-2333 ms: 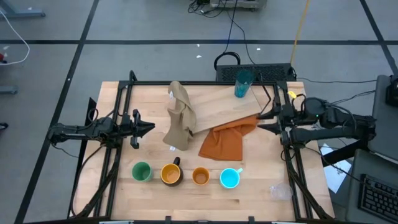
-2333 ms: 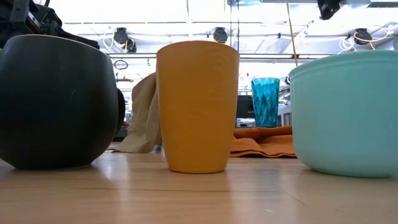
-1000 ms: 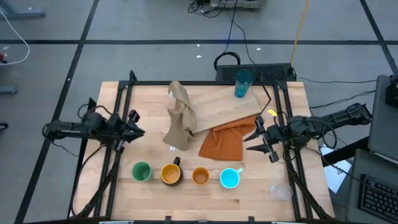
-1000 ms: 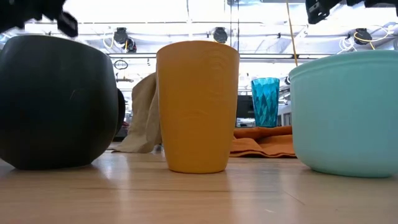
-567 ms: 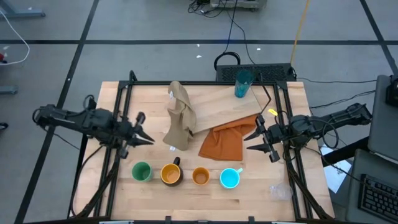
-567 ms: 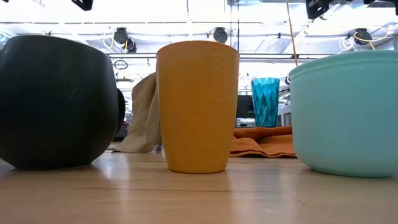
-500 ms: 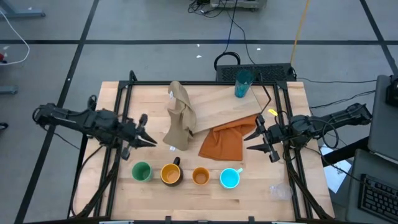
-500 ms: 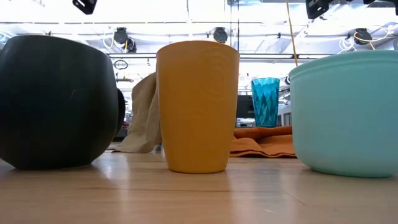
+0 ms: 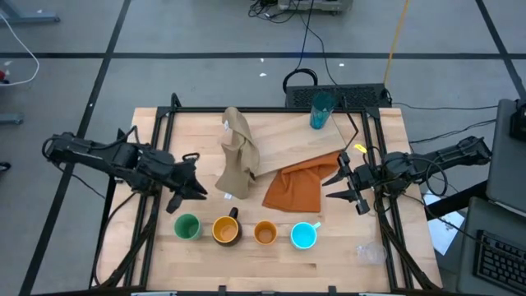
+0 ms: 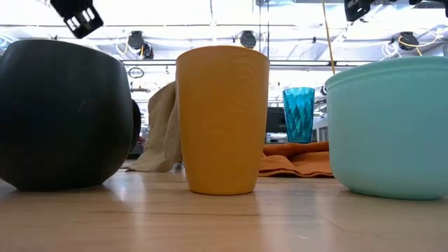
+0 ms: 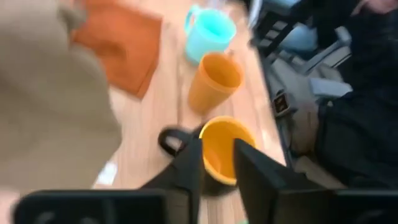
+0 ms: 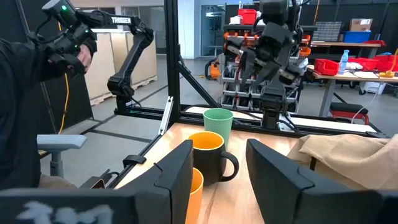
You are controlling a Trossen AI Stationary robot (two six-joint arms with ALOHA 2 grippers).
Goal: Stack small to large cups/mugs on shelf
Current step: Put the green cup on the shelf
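on the far arm (image 12: 134, 46): "trossen" lettering.

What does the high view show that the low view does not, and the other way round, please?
Only the high view shows the green cup, the clear glass, the light wood shelf and both arms whole, with the left claw open above the table near the green cup and the right claw open beside the orange cloth. Only the low view shows the ceiling lights. Both show the teal tumbler, orange cup, tan cloth and cyan mug.

Overhead, table-level and two wrist views
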